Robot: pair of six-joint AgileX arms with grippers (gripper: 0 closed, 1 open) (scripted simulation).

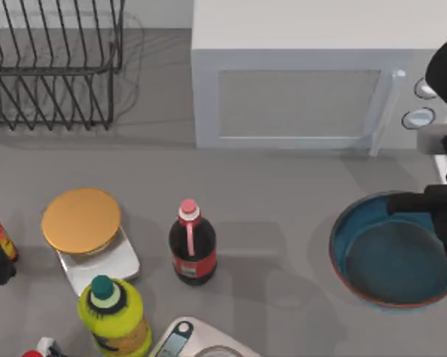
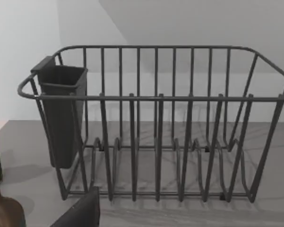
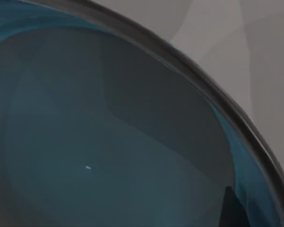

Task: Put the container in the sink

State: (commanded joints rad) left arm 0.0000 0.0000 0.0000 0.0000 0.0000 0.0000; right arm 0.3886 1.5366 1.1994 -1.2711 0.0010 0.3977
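At the lower right of the top view, the container, a wide teal bowl with a thin reddish rim, sits on the grey counter, the right gripper reaching over its upper rim from the frame's right edge, apparently positioned to take hold of the rim; whether its fingers are parted or clamped cannot be told. The right wrist view looks closely into the bowl's glazed interior. A white microwave stands behind, upper centre. A dark soda bottle with a red label, a gold-lidded tub and a yellow bottle stand lower left; no writing is legible. The left wrist view faces the wire dish rack, the arm seemingly parked.
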